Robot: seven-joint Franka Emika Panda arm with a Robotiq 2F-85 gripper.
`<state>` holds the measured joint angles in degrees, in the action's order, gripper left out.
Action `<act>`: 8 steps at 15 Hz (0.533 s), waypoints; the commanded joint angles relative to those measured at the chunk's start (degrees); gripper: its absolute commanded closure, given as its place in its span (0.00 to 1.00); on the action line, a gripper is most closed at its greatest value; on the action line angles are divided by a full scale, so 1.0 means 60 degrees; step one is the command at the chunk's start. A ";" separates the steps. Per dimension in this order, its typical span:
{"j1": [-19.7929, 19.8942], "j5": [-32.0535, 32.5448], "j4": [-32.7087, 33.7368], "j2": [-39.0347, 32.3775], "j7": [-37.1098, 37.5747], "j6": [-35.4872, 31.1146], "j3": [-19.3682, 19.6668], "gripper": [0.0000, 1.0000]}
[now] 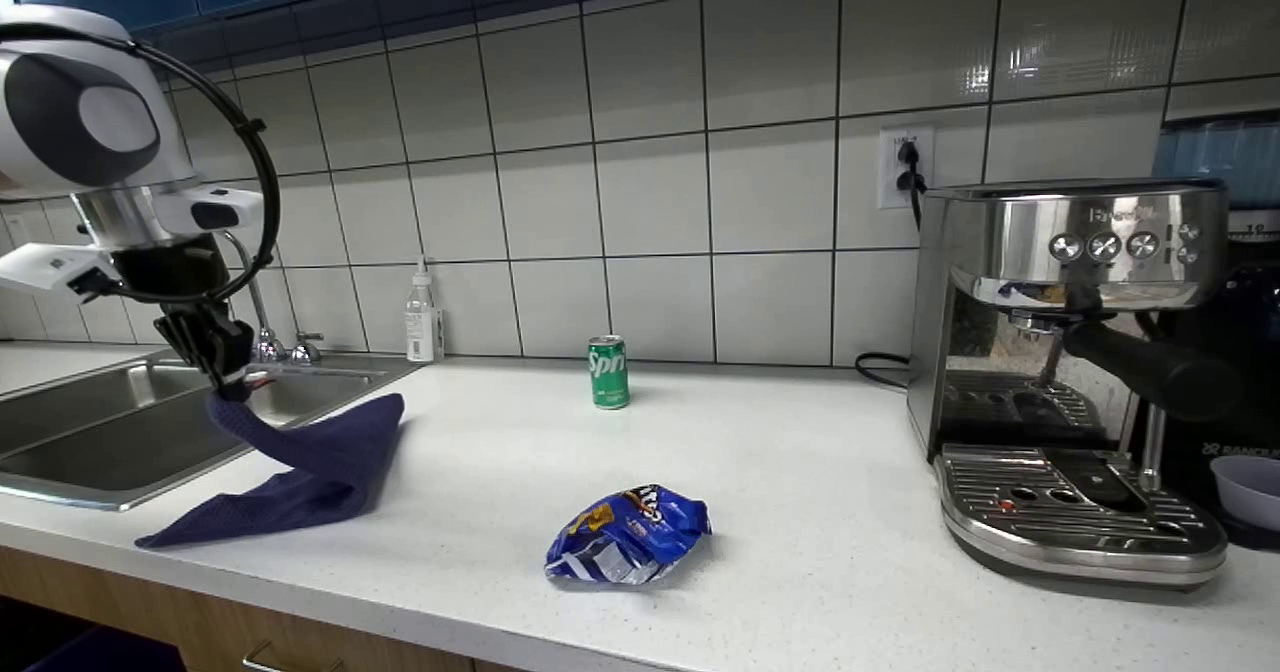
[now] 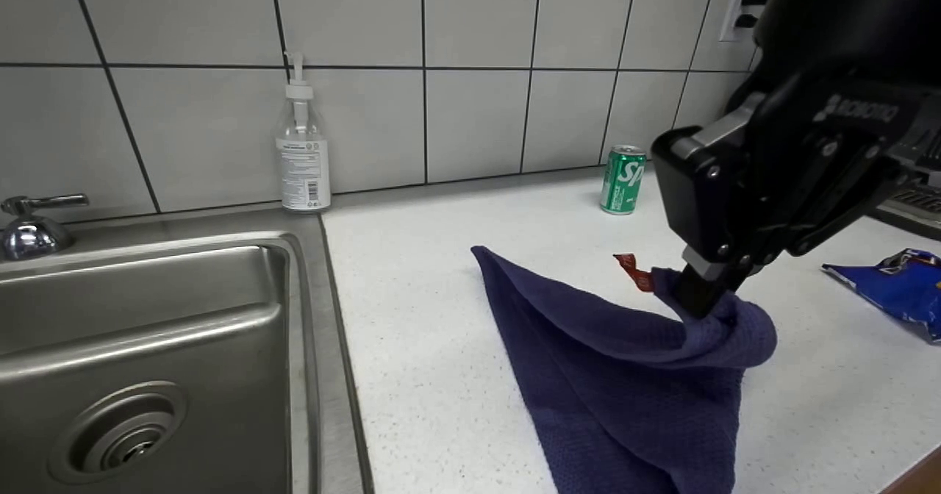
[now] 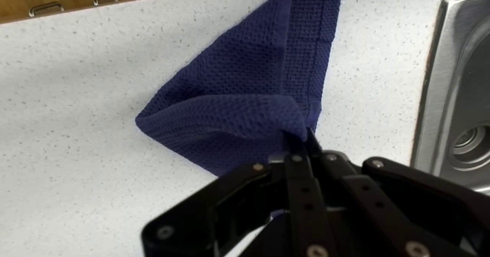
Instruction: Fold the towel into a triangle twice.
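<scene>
White speckled counter (image 1: 480, 452) under pale tiles (image 1: 650, 192), and straight to the towel (image 2: 588, 398): sits on the counter just beside the sink (image 2: 305, 391), with one end lifted. Dark blue, thin, waffle-textured; looks soft, light and floppy, with no stiffness to count on. Curls into a fat roll right by the grip, so likely to sag and wrinkle rather than swing across flat. Not fragile, and probably not slippery either, with that weave. Best taken near a corner tip, every layer in the pinch; grab too deep and expect a bunched-up point, grab too shallow and expect a lost layer.

Over to the claw (image 3: 304, 138): narrow, squeezed together on a fold of towel, with a red tag (image 2: 634, 273) poking out alongside. Hangs above the counter, with the lifted end at its tips and most of the towel below, spread toward the counter's front edge. First fold or second? Hard to tell, though apparently mid-fold. Farther out, well apart from the towel: green can (image 1: 608, 372) near the tiles, crumpled blue snack packet (image 1: 630, 537) closer to the front.
</scene>
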<state>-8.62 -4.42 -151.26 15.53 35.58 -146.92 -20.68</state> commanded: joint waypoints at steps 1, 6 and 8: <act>-0.0072 0.0250 0.0062 -0.0009 0.0372 0.0156 -0.0059 0.99; -0.0087 0.0373 0.0047 -0.0014 0.0455 0.0227 -0.0093 0.50; -0.0087 0.0460 0.0040 -0.0022 0.0514 0.0236 -0.0117 0.35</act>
<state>-9.00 -3.67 -151.31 15.16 35.95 -146.78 -20.72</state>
